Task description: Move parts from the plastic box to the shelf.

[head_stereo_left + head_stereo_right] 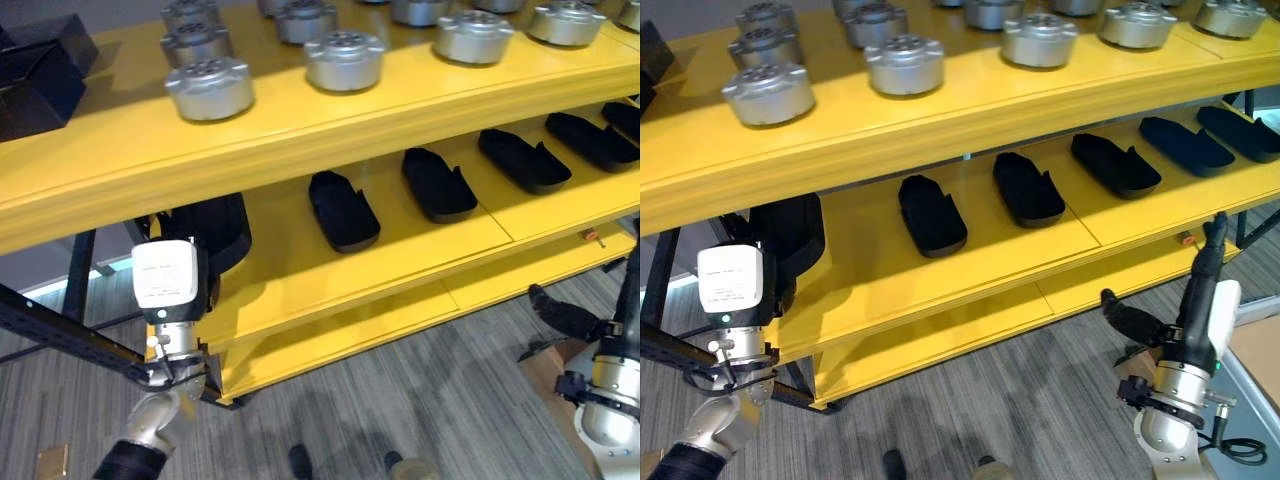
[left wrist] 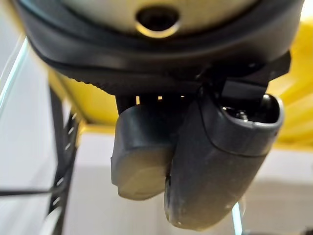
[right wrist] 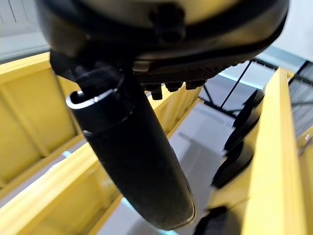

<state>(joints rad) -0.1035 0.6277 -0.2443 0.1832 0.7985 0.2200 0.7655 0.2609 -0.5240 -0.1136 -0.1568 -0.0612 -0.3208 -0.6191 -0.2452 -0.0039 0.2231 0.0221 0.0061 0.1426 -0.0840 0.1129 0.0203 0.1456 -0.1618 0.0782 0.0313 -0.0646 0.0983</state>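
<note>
Several black shoe-shaped parts lie in a row on the yellow shelf's middle board [image 1: 400, 265], among them one part [image 1: 343, 210] nearest the left and another part [image 1: 1028, 188] beside it. My left hand [image 1: 222, 238] reaches under the top board at the middle board's left end. It holds a black shoe-shaped part, which appears as a dark mass there. My right hand [image 1: 1202, 275] hangs low at the right, in front of the shelf's lower board. Its fingers [image 1: 1214, 236] point forward, about level, the thumb [image 1: 1132, 316] sticks out sideways, and it holds nothing.
Round silver metal parts [image 1: 209, 88] stand in rows on the top board [image 1: 300, 140]. Black boxes [image 1: 40, 70] sit at that board's far left. A black frame bar [image 1: 60, 335] runs by my left arm. A brown cardboard box [image 1: 1258, 362] is on the grey floor at the right.
</note>
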